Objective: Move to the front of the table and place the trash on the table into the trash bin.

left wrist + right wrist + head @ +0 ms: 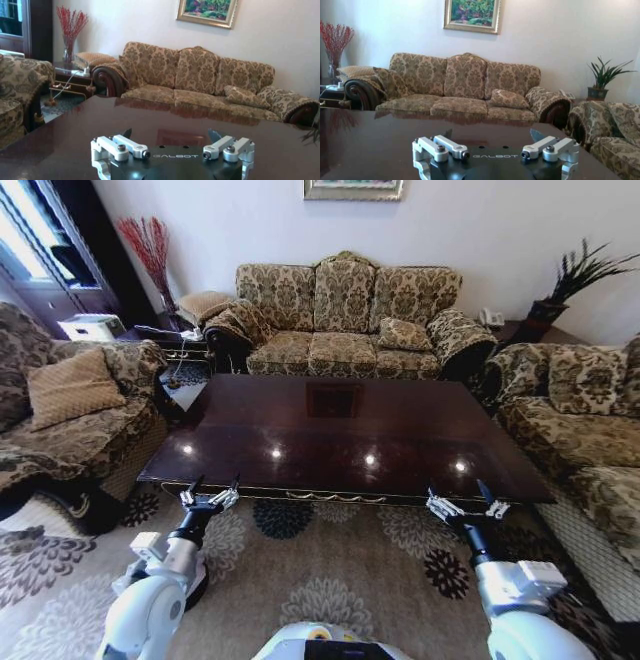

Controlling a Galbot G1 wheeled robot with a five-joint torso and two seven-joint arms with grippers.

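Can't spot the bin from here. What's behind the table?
Behind the table stands a patterned three-seat sofa against the wall, a potted plant at its right end. No bin shows there. The floor between table and sofa is hidden by the tabletop.

The left gripper (170,135) sits in the foreground with its two dark fingertips (127,133) spread wide apart and nothing between them, held over the near part of the table (75,131), whose dark glossy reddish-brown top carries an inset square (177,137) just beyond the fingertips. Past the far edge of the table stands a patterned three-seat sofa (195,78) with a loose cushion (245,96) on its seat, against a pale wall bearing a gold-framed painting (207,11). Beside the sofa, a side table (70,77) holds a vase of red branches (70,32), and part of a patterned armchair (20,93) shows at the picture's edge.
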